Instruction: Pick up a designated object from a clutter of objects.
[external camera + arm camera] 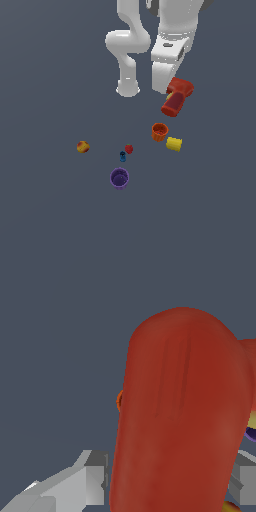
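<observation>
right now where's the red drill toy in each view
Exterior view: the red drill toy hangs tilted at the end of the arm, above the orange cup and yellow block.
Wrist view: the drill toy fills the middle, big and close, between the gripper fingers.
Shared landmark: the orange cup, only a sliver beside the drill.

red drill (pixel 182 411) fills view | end effector (pixel 170 478) fingers (pixel 92 478) flank it | grey floor (pixel 60 331)

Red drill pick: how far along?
Done: the gripper is shut on the red drill, a finger on either side in the wrist view. In hand: the drill looks clear of the floor, beside the arm. Left: little, perhaps more lift. The orange cup and yellow block sit untouched.
</observation>
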`<state>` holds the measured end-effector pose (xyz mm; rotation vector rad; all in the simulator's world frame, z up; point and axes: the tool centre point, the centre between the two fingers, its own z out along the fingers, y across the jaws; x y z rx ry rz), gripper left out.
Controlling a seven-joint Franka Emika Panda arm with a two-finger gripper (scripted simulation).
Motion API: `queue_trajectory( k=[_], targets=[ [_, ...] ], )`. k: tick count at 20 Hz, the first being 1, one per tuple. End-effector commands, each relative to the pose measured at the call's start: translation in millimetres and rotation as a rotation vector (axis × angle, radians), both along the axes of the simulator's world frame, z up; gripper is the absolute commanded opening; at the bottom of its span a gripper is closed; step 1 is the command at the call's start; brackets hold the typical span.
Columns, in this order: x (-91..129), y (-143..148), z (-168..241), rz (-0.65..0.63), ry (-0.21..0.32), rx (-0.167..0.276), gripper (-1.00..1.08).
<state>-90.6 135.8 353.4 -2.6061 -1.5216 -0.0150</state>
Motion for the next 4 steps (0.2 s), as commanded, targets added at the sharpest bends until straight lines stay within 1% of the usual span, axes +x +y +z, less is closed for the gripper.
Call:
queue_trajectory(
  k=[1,4],
  targets=[
    [0.8,0.8,4.0,0.000,-0.003,0.001,-1.00],
    [1.5,0.4,2.9,-0.001,-0.003,0.001,-1.00]
  ],
)
